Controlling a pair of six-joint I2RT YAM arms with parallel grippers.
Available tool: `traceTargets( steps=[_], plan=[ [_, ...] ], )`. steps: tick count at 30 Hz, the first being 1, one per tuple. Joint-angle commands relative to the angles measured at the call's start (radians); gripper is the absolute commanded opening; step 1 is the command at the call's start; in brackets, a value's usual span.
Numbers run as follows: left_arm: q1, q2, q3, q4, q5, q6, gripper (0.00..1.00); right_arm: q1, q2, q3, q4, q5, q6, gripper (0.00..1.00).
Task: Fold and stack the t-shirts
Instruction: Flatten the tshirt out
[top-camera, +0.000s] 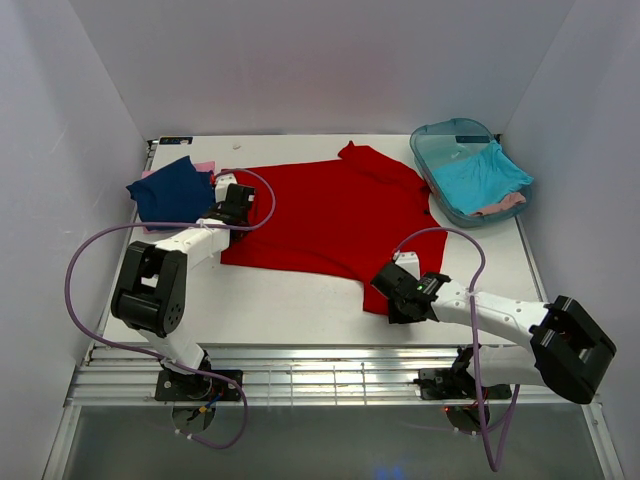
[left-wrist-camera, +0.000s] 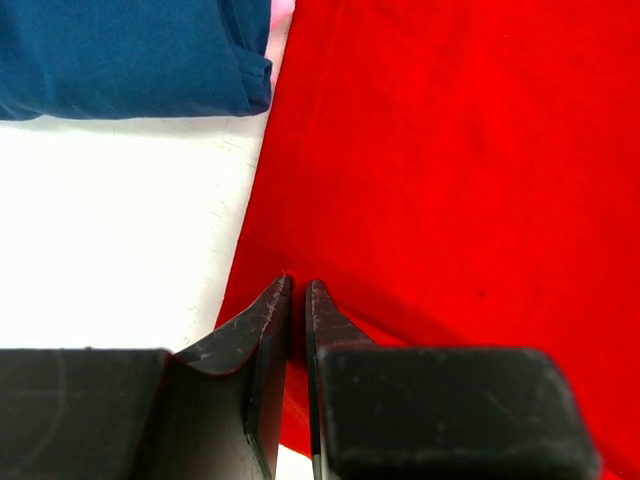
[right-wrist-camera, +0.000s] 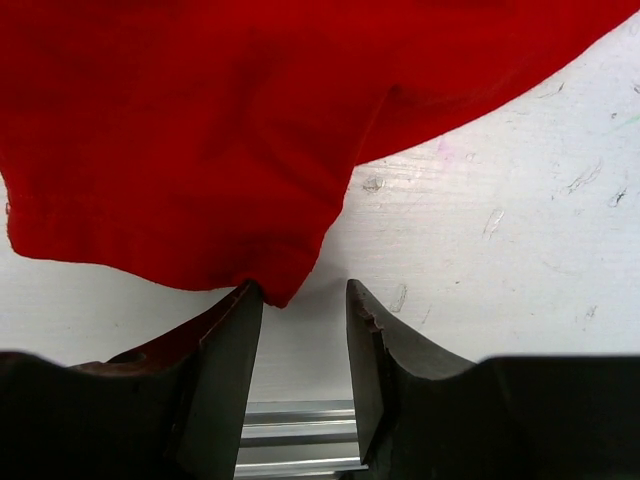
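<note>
The bright red t-shirt (top-camera: 330, 215) lies spread flat across the middle of the table. At its left edge my left gripper (top-camera: 234, 212) points down. In the left wrist view its jaws (left-wrist-camera: 298, 285) are almost together, with the red cloth (left-wrist-camera: 450, 170) in the narrow gap. My right gripper (top-camera: 392, 290) is at the shirt's near right corner. It stands open (right-wrist-camera: 303, 287), and the tip of the red hem (right-wrist-camera: 200, 130) touches its left finger. A folded navy t-shirt (top-camera: 170, 190) lies at the back left on a pink one (top-camera: 205, 166).
A translucent teal tub (top-camera: 430, 140) at the back right holds a turquoise t-shirt (top-camera: 480, 175) and a pink one (top-camera: 500, 205). The navy shirt (left-wrist-camera: 130, 55) lies just beyond the left gripper. The table's near edge with its metal rail (right-wrist-camera: 300, 420) runs right under the right gripper.
</note>
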Motion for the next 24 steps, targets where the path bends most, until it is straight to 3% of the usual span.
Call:
traceTargets(
  steps=[1, 4, 11, 14, 19, 24],
  plan=[
    [0.002, -0.057, -0.01, -0.002, -0.029, -0.005, 0.22, 0.003, -0.025, 0.006, 0.028, 0.014, 0.021, 0.45],
    [0.002, -0.052, -0.006, -0.002, -0.028, -0.007, 0.22, 0.003, -0.045, -0.005, 0.041, 0.014, 0.021, 0.45],
    [0.001, -0.044, -0.01, 0.001, -0.032, -0.008, 0.22, 0.005, -0.05, -0.049, 0.112, 0.01, -0.003, 0.08],
    [0.001, -0.05, -0.008, 0.0, -0.035, -0.005, 0.21, 0.005, -0.059, -0.011, 0.062, 0.028, -0.006, 0.08],
    [0.001, -0.079, -0.011, -0.003, -0.035, -0.008, 0.19, 0.008, -0.146, 0.155, -0.168, 0.123, -0.023, 0.08],
    [0.002, -0.072, -0.013, 0.0, -0.026, -0.016, 0.18, 0.006, -0.193, 0.199, -0.034, 0.107, -0.176, 0.08]
  ],
)
